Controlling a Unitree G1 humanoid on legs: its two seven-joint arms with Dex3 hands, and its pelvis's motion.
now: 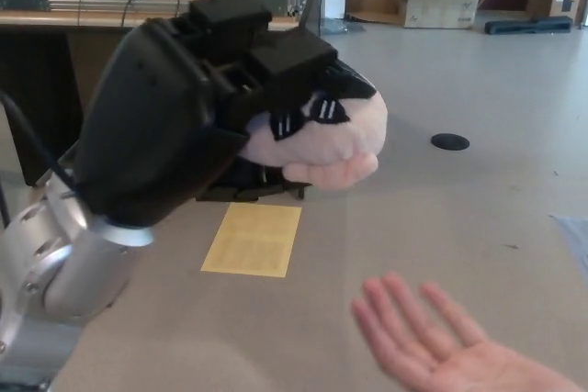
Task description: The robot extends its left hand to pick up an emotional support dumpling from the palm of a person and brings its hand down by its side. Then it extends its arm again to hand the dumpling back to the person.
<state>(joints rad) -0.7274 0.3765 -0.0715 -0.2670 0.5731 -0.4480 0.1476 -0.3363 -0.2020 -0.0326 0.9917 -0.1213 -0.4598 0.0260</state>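
My left hand [197, 112] fills the upper left of the head view, raised close to the camera. Its black fingers [276, 61] are closed over a pale pink plush dumpling [331, 140] with small black stitched eyes. The dumpling sticks out to the right of the fingers. A person's open palm [441, 351] lies face up at the lower right, well below the dumpling and apart from it. My right hand does not show.
A wooden desk [55, 20] with cables and metal brackets stands at the back left. A yellow paper sheet [254, 239] lies on the floor. A black floor disc [450, 141] and cardboard boxes [436, 2] sit farther back.
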